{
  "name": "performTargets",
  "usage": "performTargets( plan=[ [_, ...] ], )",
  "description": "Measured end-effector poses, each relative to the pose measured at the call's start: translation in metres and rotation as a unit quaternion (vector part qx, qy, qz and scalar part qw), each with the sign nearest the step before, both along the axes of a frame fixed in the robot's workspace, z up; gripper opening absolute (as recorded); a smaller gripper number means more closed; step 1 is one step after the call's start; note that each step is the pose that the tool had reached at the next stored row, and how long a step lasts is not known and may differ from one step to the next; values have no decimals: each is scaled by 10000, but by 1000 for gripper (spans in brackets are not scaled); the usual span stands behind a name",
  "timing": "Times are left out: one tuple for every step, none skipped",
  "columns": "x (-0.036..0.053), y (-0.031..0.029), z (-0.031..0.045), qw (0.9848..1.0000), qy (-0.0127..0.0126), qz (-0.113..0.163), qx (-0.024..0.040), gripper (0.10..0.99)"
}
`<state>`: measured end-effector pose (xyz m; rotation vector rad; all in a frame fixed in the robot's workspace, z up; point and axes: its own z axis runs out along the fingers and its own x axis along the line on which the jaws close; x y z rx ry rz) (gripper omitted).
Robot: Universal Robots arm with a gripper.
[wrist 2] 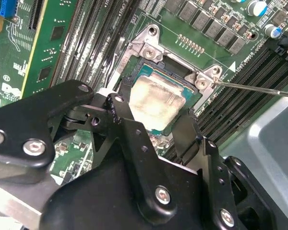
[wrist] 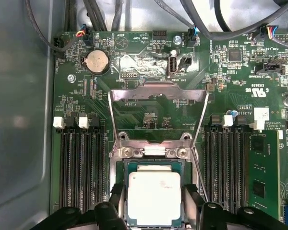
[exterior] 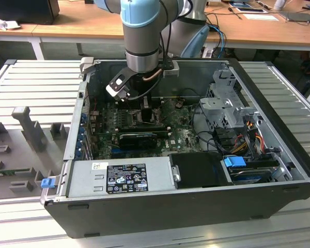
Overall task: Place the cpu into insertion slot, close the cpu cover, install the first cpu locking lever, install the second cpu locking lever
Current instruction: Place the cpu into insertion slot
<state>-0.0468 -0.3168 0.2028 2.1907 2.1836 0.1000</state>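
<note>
So there's a ribbed metal tabletop (exterior: 36, 82) with an open computer case (exterior: 160, 212) lying on its side on it. In the exterior view the blue-and-grey arm (exterior: 140, 36) drops into the case at about 11 o'clock from the case's middle. The grey power supply (exterior: 119, 178) runs along the 6 o'clock wall.

The green motherboard (exterior: 181, 137) covers the case floor, and a long black expansion card (exterior: 139, 138) sits between the arm and the power supply. In the first wrist view, banks of black memory slots (wrist: 79, 163) flank the socket on both sides.

The cpu cover (wrist: 158, 92) is flipped up and open, so you can see the board through its window. The insertion slot (wrist: 153, 163) is uncovered and the cpu (wrist: 154, 196) already sits flat inside it, pale metal face up.

The gripper (wrist: 154, 190) is right over the chip. Its black fingers (wrist: 116, 194) are open on two opposite sides of it. There's a coin battery (wrist: 97, 62) beyond the raised cover.
</note>
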Motion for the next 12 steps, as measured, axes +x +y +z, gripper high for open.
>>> performTargets(
  plan=[
    [0,0,21,10000,0,0,0,608],
    [0,0,39,10000,0,0,0,608],
    [0,0,70,10000,0,0,0,588],
    [0,0,97,10000,0,0,0,525],
    [0,0,107,10000,0,0,0,463],
    [0,0,116,10000,0,0,0,400],
    [0,0,128,10000,0,0,0,341],
    [0,0,135,10000,0,0,0,341],
    [0,0,141,10000,0,0,0,341],
    [0,0,146,10000,0,0,0,282],
    [0,0,152,10000,0,0,0,220],
    [0,0,156,10000,0,0,0,220]
  ],
)
